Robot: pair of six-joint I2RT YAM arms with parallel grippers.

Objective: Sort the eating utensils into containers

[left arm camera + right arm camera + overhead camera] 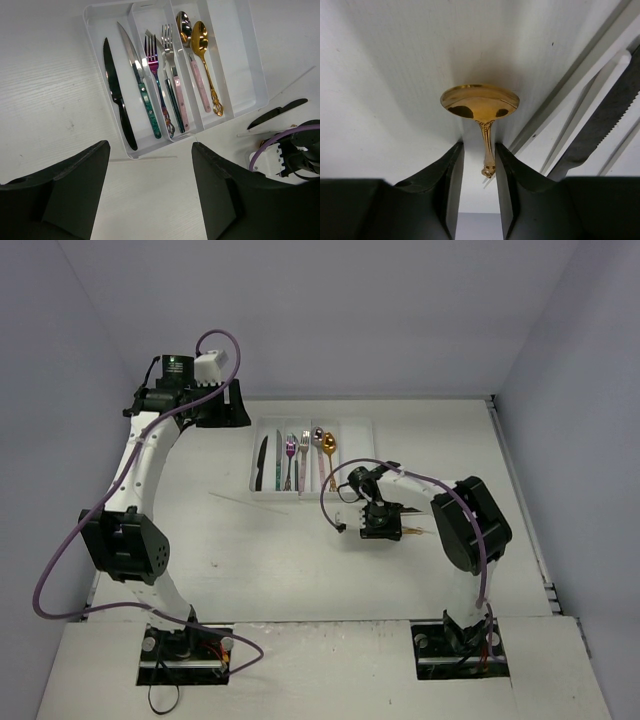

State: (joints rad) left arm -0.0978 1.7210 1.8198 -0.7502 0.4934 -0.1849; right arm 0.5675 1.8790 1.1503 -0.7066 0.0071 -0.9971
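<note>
The white cutlery tray [352,430] lies at the table's far middle and also shows in the left wrist view [240,60]. It holds a black knife [117,100], a teal-handled knife [142,85], two forks [165,65], a pink-handled spoon [192,55] and a gold spoon [207,65]. My right gripper [479,165] is low over the table, in front of the tray [382,522]. Its jaws stand narrowly apart on either side of the handle of a second gold spoon [480,102], with a gap on each side. My left gripper [150,190] is open and empty above the table, near the tray's end.
A black serrated knife [607,117] and pale chopsticks [580,85] lie just behind the gold spoon. The knife also shows in the left wrist view [277,112]. One thin chopstick [240,502] lies on the table left of the tray. Grey walls enclose the table.
</note>
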